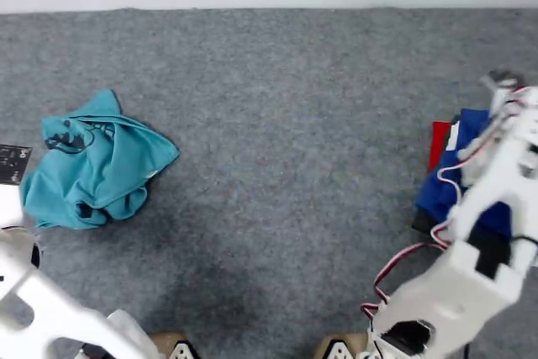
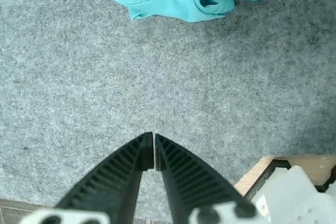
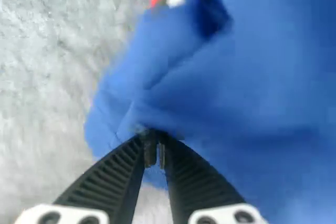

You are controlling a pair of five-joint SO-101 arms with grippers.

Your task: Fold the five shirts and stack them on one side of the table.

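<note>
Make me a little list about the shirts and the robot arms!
Teal shirt: crumpled, on the left arm's side of the table.
Blue shirt: atop a pile on the right arm's side, red cloth showing at its edge.
Left end effector: shut, over bare table, apart from the teal shirt.
Right end effector: shut, tips at the blue shirt's edge.

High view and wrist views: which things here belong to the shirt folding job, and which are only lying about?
Belong to the job:
teal shirt, crumpled
blue shirt
red garment, its edge showing beside the blue shirt
right gripper, shut on the blue shirt
left gripper, shut over bare mat

Lying about:
grey mat
</note>
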